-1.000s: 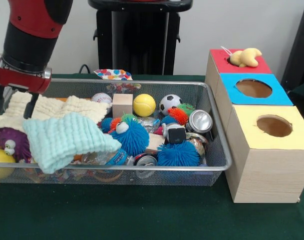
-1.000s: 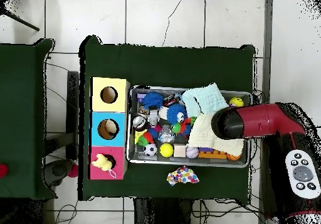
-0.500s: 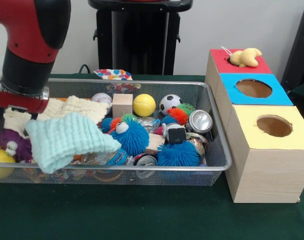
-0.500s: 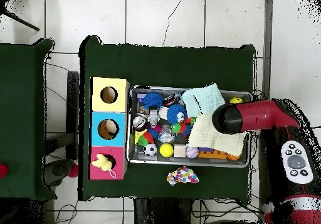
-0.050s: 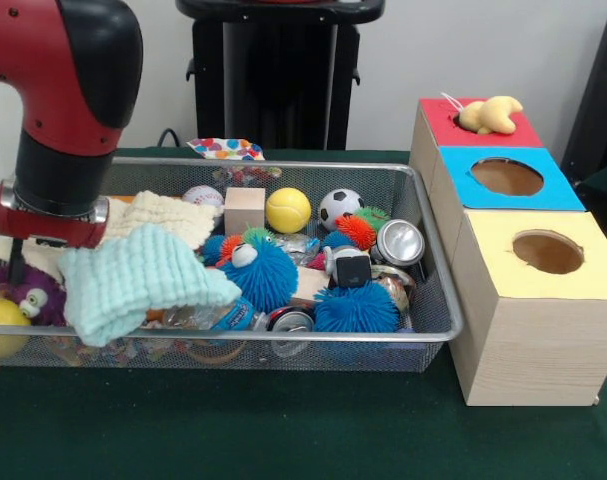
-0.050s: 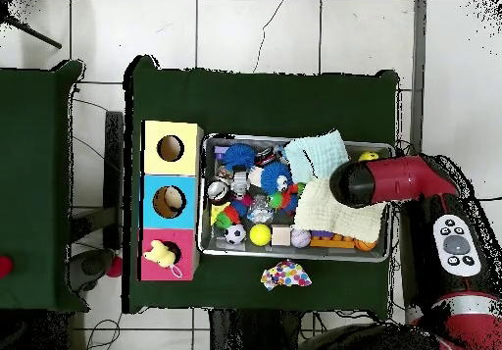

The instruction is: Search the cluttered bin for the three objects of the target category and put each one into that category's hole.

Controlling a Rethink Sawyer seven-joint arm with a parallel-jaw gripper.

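I see the red and black arm filling the upper left of the front view, its wrist lowered into the left end of the wire mesh bin. The gripper sits behind a mint green cloth and above a cream cloth, so I cannot tell how far its jaws are parted or whether they hold anything.

At the right of the frame stand three wooden boxes with round holes: yellow-topped lowest, blue-topped in the middle, red-topped at the upper right, with a yellow plush toy resting on it.

The task does not name the target category, so I cannot point out the three wanted objects. They should be among the bin's clutter: a large blue spiky ball with eyes, a second blue spiky ball, a wooden cube, a yellow ball, a small soccer ball, a baseball, a tipped drink can, and a purple fuzzy toy at the lower left beside the gripper.

My worry is the cloths. I judge that closing here could pinch fabric instead of a toy, and lifting might then drag a cloth out, spilling light balls over the bin's rim. The cloths also hide things, so a target could be missed.
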